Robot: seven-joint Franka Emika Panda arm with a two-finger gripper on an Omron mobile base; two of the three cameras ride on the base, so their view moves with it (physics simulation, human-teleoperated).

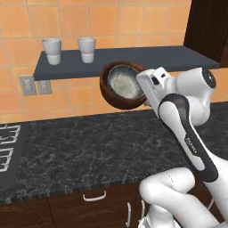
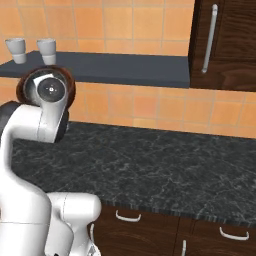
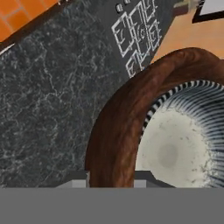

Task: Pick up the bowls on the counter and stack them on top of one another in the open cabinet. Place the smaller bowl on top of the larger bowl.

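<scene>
stacking done: smaller bowl (image 1: 123,82) sits inside larger bowl (image 1: 116,94) | jaws clamped on larger bowl's rim, stack tilted in the air just below the open cabinet (image 1: 147,59), above the counter (image 1: 89,147) | left: set stack on cabinet

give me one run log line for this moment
end effector: shut on larger bowl rim | smaller bowl: nested inside it | bowls: tilted, lifted above counter | open cabinet: two cups, bowls not yet placed
</scene>
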